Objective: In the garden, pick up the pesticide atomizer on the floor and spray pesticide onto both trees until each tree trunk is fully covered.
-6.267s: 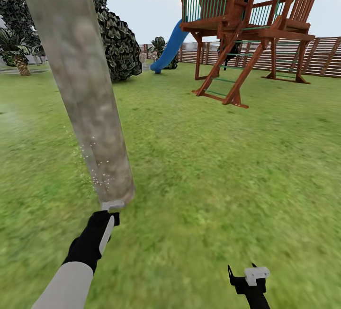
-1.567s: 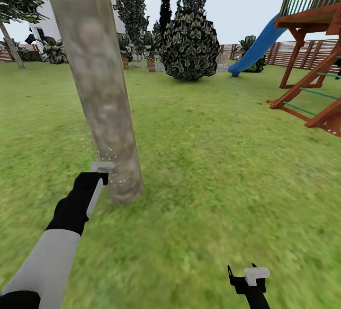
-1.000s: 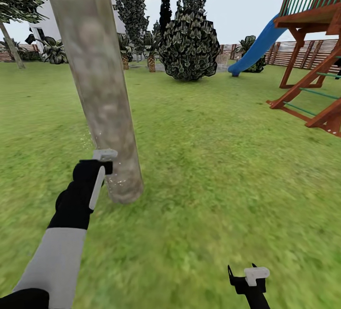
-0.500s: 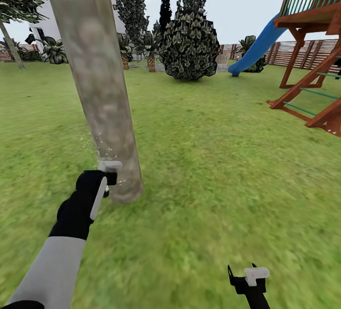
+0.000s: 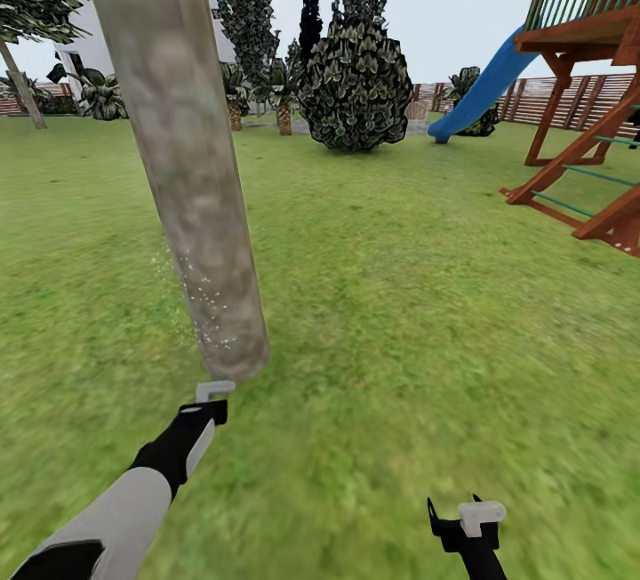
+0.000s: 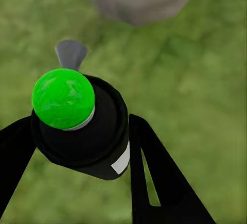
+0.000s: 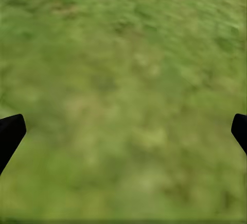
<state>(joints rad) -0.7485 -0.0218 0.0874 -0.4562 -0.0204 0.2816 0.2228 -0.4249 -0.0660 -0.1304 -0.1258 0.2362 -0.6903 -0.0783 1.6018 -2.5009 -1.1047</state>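
Atomizer point(image 6: 82, 128) sits pinched in your left pincer point(image 5: 206, 404), just near the trunk point(image 5: 182, 162) base; specks point(image 5: 200, 300) dot its lower part. Raise the nozzle, sweep upward slowly. Right pincer point(image 5: 462, 518) hangs spread over grass point(image 5: 427, 313).

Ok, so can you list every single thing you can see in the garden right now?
Tree trunk: one, mottled grey-tan, near left, leaning across the head view.
White spray specks: a thin cloud, low on the trunk.
Spray bottle: one, black with a green ball top and a white label, gripped between the left tool's fingers.
Grass: green, all around.
Round bush: one, dark, far middle.
Slide: one, blue, far right.
Wooden play tower: one, reddish brown, right edge.
Fence: brown slats, far right.
Palms: at least two, small, left of the bush.
House: white, far left, partly hidden.
Left tool: black and white, just below the trunk's base.
Right tool: black and white, low right, open over grass.
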